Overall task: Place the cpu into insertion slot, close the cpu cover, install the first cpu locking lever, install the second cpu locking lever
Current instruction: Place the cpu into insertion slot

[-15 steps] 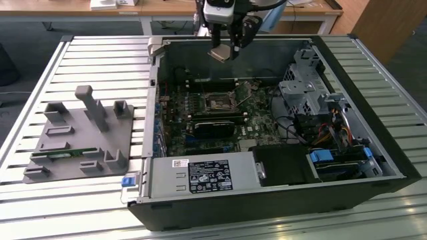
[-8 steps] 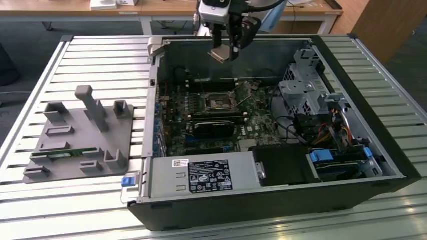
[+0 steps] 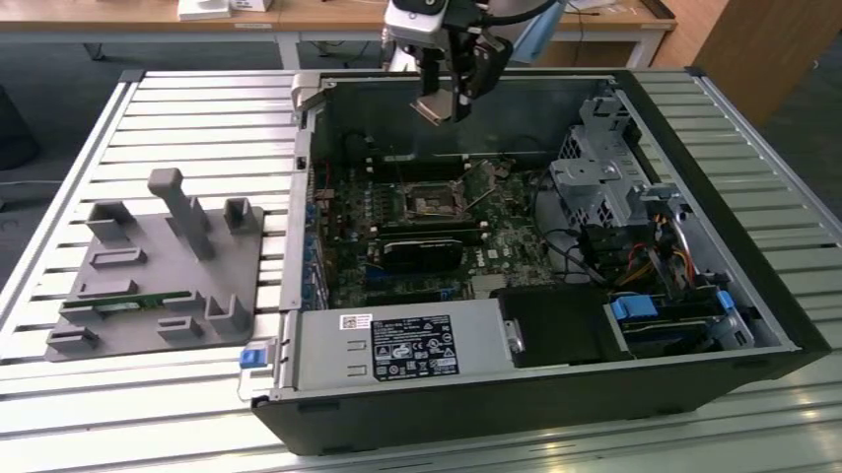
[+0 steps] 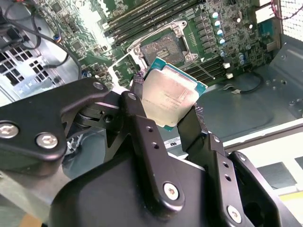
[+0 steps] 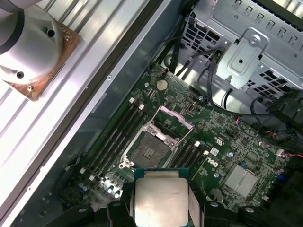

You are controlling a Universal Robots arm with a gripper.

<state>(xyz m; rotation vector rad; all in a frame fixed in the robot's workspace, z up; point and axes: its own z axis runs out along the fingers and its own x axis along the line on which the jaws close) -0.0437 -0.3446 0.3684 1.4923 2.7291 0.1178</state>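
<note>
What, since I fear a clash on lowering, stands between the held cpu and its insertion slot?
Nothing visible: the hand holds the cpu in open air above the bare insertion slot, its cpu cover swung open.

Open tower on the slatted bench, as the exterior view has it

The black computer case (image 3: 526,414) lies on its side on the slatted metal table (image 3: 197,108), with the green motherboard (image 3: 507,251) facing up. Inside the case a labelled power supply (image 3: 394,347) sits at seven o'clock and a long black card (image 3: 421,248) near the middle. A perforated drive cage (image 3: 598,182) is at two o'clock, and a cable tangle (image 3: 645,261) leads to a blue caddy (image 3: 645,307) at four. At nine o'clock from the case, a grey fixture plate (image 3: 145,281) carries a green strip (image 3: 132,304). A wooden desk (image 3: 329,15) stands at twelve.
</note>
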